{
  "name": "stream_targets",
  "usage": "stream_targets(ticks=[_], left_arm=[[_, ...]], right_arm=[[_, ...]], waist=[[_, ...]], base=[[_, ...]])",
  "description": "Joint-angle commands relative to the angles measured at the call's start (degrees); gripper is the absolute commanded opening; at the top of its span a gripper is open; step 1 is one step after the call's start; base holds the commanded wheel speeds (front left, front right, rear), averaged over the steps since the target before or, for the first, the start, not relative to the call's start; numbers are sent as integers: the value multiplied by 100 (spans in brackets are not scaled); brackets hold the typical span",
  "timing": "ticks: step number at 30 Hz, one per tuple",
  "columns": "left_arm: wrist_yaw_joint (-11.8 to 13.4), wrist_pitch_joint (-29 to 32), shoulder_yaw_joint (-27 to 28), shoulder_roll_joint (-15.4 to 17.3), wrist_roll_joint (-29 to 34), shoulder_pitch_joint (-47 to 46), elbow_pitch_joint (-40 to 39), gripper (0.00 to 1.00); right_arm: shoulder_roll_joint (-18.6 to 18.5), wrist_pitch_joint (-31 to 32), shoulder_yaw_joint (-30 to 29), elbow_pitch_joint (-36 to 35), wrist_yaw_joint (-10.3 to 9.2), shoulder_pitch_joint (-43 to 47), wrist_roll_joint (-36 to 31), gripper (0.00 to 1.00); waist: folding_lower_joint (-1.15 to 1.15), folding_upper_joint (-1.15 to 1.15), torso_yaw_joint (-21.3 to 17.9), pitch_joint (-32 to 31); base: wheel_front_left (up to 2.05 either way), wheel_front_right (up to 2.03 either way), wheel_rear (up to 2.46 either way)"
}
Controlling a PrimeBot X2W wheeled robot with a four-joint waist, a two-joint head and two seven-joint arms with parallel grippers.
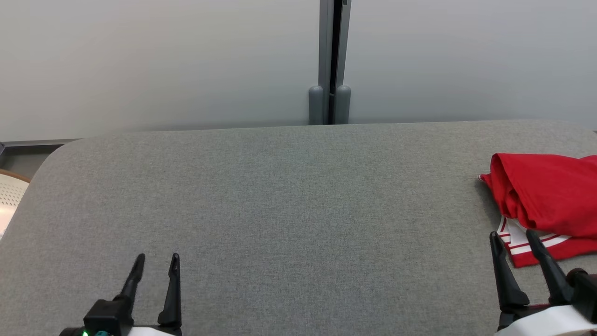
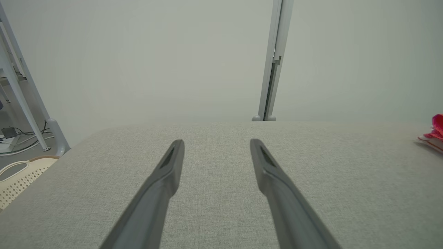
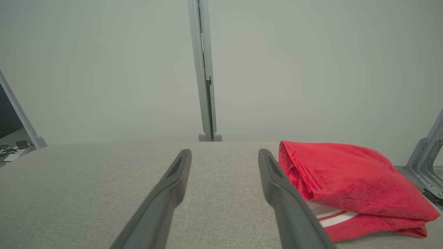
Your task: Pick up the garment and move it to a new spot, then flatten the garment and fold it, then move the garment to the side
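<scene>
The garment (image 1: pixel 548 200) is a red piece with white-striped trim, lying in a folded heap at the right edge of the grey table (image 1: pixel 289 196). In the right wrist view the garment (image 3: pixel 349 183) sits just right of my right gripper (image 3: pixel 224 152), whose fingers stand open and hold nothing. From the head view the right gripper (image 1: pixel 513 235) hovers at the garment's near edge. My left gripper (image 1: pixel 156 257) is open and empty at the lower left, far from the garment. A sliver of the garment (image 2: pixel 434 133) shows at the right edge of the left wrist view, past the left gripper (image 2: pixel 216 141).
A pale wall with a grey vertical post (image 1: pixel 330 60) stands behind the table. A cream perforated basket (image 2: pixel 17 176) sits on the floor off the table's left side. A metal frame (image 3: pixel 427 162) stands right of the table.
</scene>
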Motion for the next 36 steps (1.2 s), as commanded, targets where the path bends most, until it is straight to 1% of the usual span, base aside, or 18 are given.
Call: stream_targets(ticks=[1, 3, 12, 22, 33, 36], left_arm=[[-3, 0, 5, 7, -7, -11, -16, 0], [-27, 26, -10, -77, -87, 55, 85, 0], [-223, 253, 227, -180, -992, -85, 160, 0], [-434, 479, 464, -289, -1872, -241, 268, 0], [-634, 707, 701, -399, -2732, -379, 357, 0], [-667, 744, 742, -419, -2873, -402, 368, 0]], right_arm=[[-2, -4, -4, -14, 0, -1, 3, 0], [25, -18, 38, 124, 0, 24, 99, 0], [-5, -42, 21, 415, -1, -175, 1181, 0], [-26, -70, 1, 718, -2, -379, 2224, 0], [-35, -86, -30, 1003, -2, -570, 3231, 0], [-36, -87, -36, 1053, -3, -600, 3401, 0]], waist=[[0, 0, 0, 0], [0, 0, -2, 2], [0, 0, -18, 13], [0, 0, -35, 26], [0, 0, -54, 40], [0, 0, -58, 43]], base=[[0, 0, 0], [0, 0, 0], [0, 0, 0], [0, 0, 0], [0, 0, 0], [0, 0, 0]])
